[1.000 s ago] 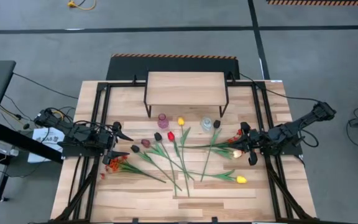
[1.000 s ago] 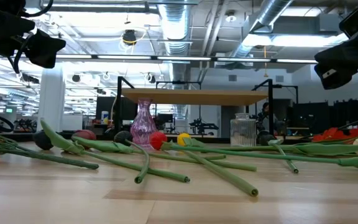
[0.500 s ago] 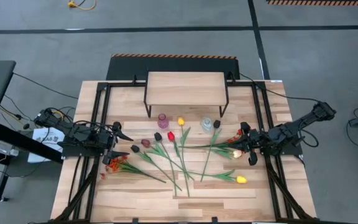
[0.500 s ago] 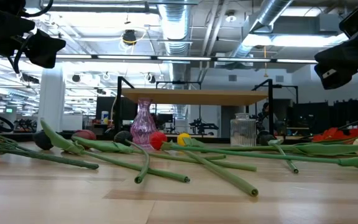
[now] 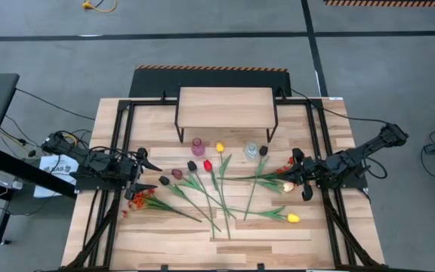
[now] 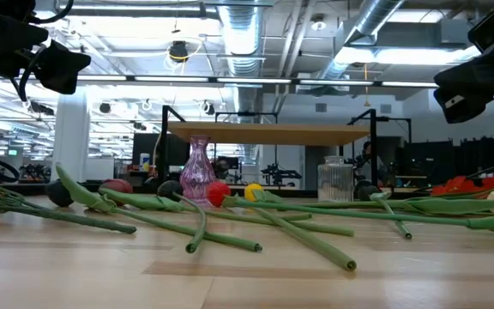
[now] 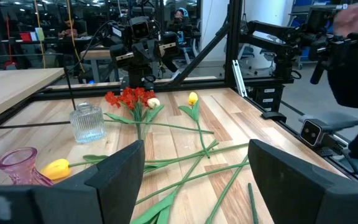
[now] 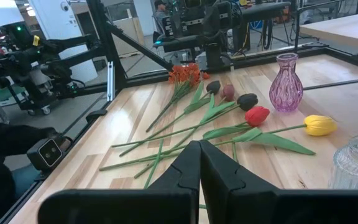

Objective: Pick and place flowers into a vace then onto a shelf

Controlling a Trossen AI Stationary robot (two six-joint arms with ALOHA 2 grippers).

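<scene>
The flowers [image 5: 217, 189] lie flat and scattered over the middle of the plank table: tulips with yellow, red, dark and cream heads. One orange-red spray [image 5: 137, 200] lies by the left arm and another [image 5: 289, 162] by the right arm. A pink glass vase [image 5: 198, 146] and a clear glass jar [image 5: 251, 151] stand upright in front of the shelf [image 5: 225, 108] at the far side. My left gripper [image 5: 151, 172] hangs open above the table's left part, fingers wide apart in the left wrist view [image 7: 194, 155]. My right gripper [image 5: 293, 176] hovers shut above the cream tulip [image 5: 288, 187], its fingers meeting in the right wrist view [image 8: 199, 146].
Black metal frame rails [image 5: 119, 151] run along the table's left and right sides beside the arms. The shelf's top is bare wood. A person's sleeve and hand [image 7: 353, 43] show beyond the table's edge. Bare planks lie along the near edge [image 5: 217, 249].
</scene>
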